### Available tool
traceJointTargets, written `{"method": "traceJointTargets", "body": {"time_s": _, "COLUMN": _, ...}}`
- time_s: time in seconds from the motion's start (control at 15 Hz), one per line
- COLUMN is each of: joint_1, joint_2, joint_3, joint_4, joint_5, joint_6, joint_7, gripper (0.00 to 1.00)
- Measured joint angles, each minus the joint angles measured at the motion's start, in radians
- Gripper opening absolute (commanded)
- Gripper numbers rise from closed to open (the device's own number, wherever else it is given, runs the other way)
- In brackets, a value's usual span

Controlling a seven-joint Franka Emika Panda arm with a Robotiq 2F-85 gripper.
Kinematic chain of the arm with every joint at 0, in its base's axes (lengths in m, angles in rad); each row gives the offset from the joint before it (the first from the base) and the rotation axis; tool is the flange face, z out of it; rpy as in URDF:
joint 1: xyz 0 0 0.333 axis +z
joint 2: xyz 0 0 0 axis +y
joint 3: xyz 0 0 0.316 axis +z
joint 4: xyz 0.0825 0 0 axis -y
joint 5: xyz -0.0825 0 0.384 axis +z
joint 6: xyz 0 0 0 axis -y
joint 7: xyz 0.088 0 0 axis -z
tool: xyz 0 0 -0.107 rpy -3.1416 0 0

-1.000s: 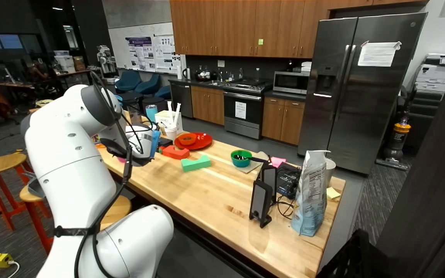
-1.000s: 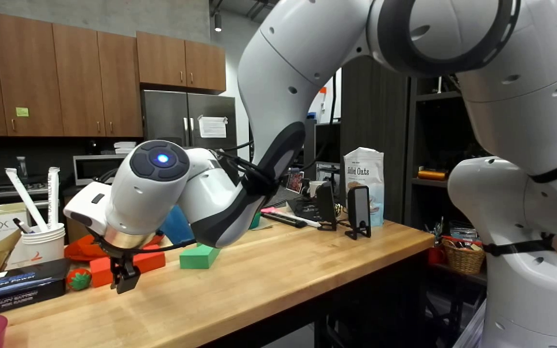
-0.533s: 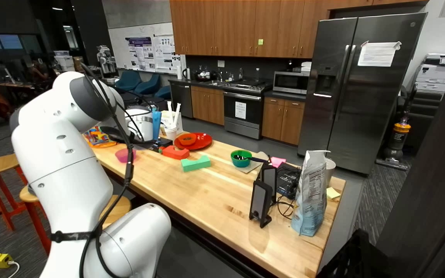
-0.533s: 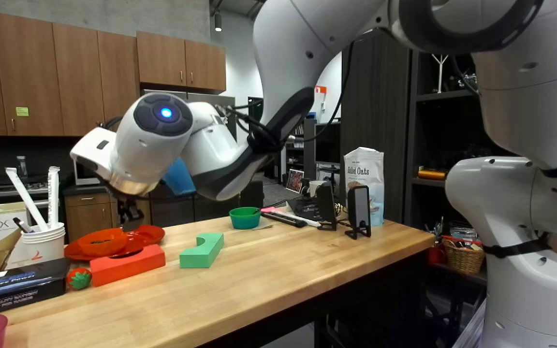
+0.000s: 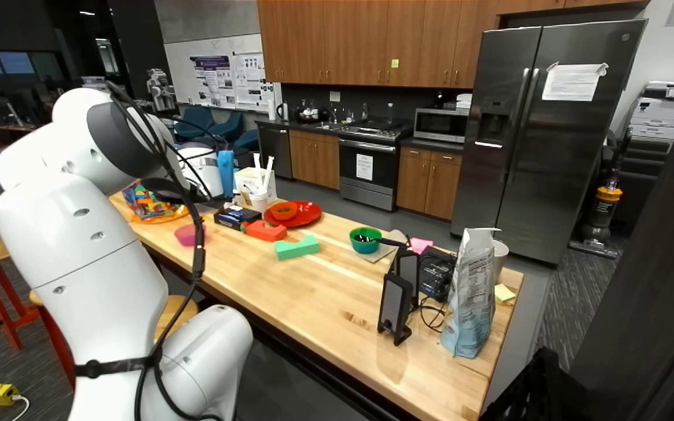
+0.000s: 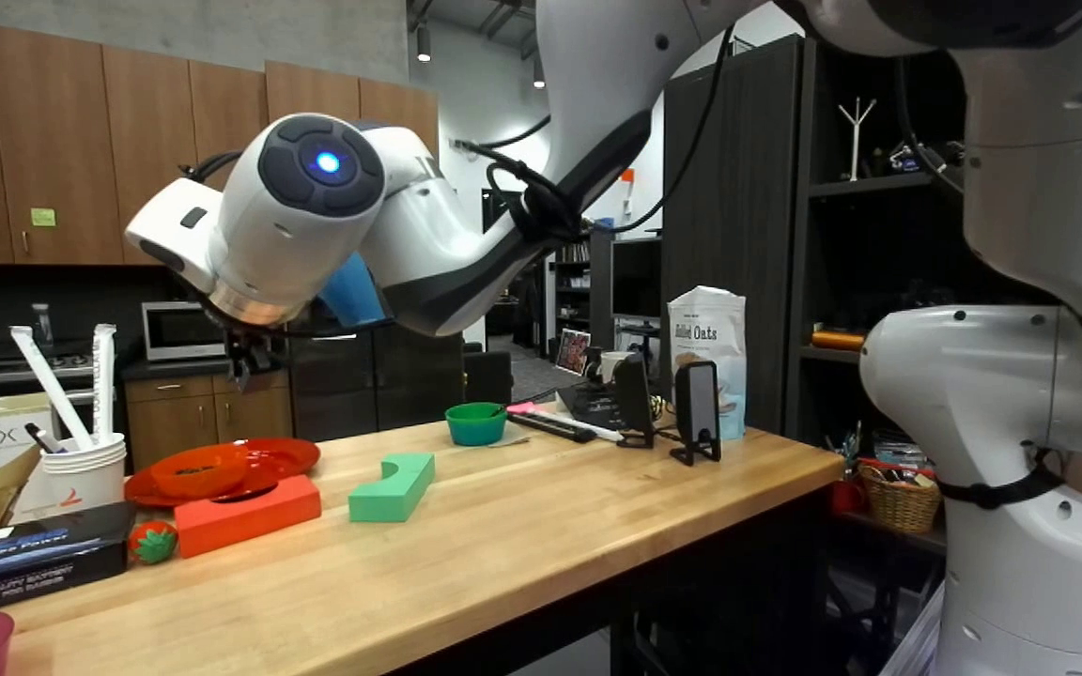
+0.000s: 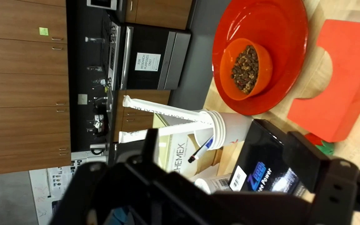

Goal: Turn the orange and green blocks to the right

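Black two-finger gripper (image 7: pixel 223 147) is up in the air above the light wooden tabletop (image 6: pixel 541 526), jaws spread pretty wide in the wrist view. The flat, notched orange-red block (image 6: pixel 250 524) lies on the tabletop, near the shiny round red plate (image 6: pixel 292 455) and right beside a strawberry-shaped red piece with green leaves (image 6: pixel 154 542). The flat, notched light green block (image 6: pixel 387 498) is on there too, a bit apart, roughly between the orange-red one and the round green bowl (image 6: pixel 475 431).
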Motion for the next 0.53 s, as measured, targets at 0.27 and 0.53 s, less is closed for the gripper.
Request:
{"method": "traceJointTargets", "body": {"time_s": 0.27, "joint_1": 0.097, "joint_2": -0.003, "joint_3": 0.003, "joint_4": -0.080, "joint_5": 0.000, "joint_6": -0.089, "joint_7": 0.027, "gripper": 1.00}}
{"method": "traceJointTargets", "body": {"time_s": 0.53, "joint_1": -0.031, "joint_2": -0.069, "joint_3": 0.258, "joint_4": -0.095, "joint_5": -0.062, "joint_6": -0.308, "joint_7": 0.052, "gripper": 1.00}}
